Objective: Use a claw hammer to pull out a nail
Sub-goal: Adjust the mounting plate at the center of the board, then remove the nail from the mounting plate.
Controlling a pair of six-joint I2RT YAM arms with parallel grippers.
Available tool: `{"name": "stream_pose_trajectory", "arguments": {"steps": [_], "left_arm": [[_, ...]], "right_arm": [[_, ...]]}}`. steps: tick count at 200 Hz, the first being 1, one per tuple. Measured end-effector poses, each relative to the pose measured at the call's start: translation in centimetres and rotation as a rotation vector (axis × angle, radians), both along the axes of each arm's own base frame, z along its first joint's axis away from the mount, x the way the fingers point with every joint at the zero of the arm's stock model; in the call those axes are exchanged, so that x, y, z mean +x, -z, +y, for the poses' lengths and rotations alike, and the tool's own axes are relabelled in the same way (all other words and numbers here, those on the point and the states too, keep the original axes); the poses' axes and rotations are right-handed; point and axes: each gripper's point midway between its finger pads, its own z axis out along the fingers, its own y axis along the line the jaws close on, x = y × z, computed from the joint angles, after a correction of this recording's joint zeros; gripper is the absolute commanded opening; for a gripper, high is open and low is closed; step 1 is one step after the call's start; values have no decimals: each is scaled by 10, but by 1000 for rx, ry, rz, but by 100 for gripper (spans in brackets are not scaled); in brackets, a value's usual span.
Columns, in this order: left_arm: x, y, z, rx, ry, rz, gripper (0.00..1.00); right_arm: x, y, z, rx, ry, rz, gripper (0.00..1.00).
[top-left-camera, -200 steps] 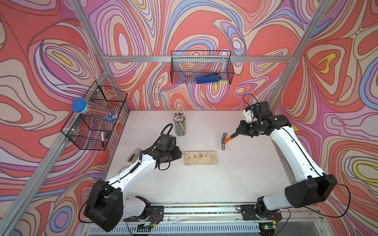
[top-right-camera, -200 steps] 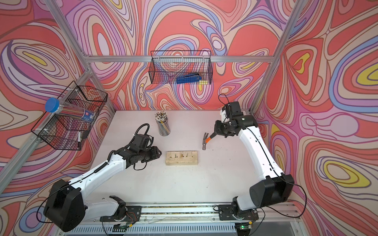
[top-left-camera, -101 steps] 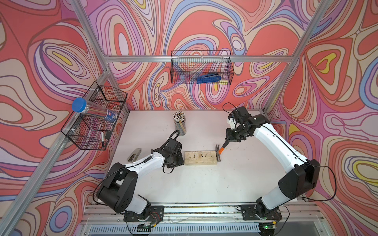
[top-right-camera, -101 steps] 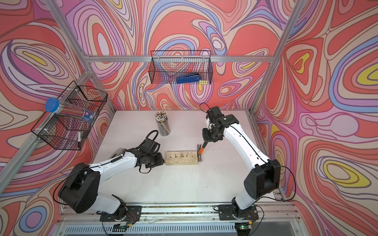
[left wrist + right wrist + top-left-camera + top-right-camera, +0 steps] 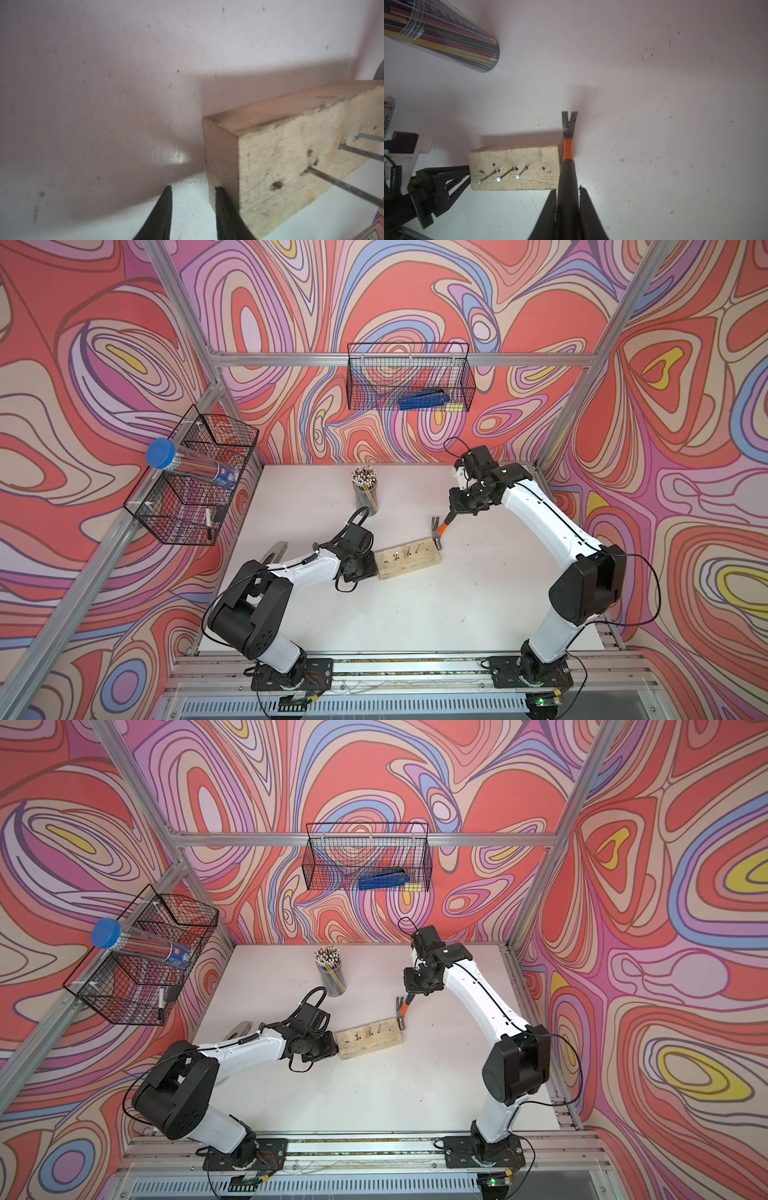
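Right wrist: hammer [image 5: 568,149] in R gripper [image 5: 568,189].

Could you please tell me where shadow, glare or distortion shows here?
Left wrist view: glare patch on the table beside the block, broad shadow around it. Right wrist view: the hammer throws soft shadow; pencil cup looks stretched. Both top views: evenly lit.

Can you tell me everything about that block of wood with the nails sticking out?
The wooden block is a pale, rough, rectangular chunk lying flat on the white table. Three silvery nails stand partly out of its top, all leaning the same way, with several empty holes around them. One finger of the left claw rests against one short end; the claw is open, not gripping it. The hammer sits right beside the opposite end, though contact cannot be told.
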Motion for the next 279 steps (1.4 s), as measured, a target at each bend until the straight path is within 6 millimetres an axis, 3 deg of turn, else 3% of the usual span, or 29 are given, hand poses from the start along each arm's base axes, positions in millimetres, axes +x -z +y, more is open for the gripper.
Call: {"name": "stream_pose_trajectory", "arguments": {"steps": [64, 122, 194, 279], "left_arm": [[10, -17, 1, 27, 9, -66, 47], [8, -64, -6, 39, 123, -226, 59], [14, -92, -29, 64, 324, -360, 60], [17, -80, -37, 79, 369, -343, 60]], "right_arm": [[1, -21, -3, -59, -27, -43, 0], [-35, -38, -3, -62, -72, 17, 0], [-71, -41, 29, -60, -192, 101, 0], [-95, -35, 38, -57, -241, 176, 0]]}}
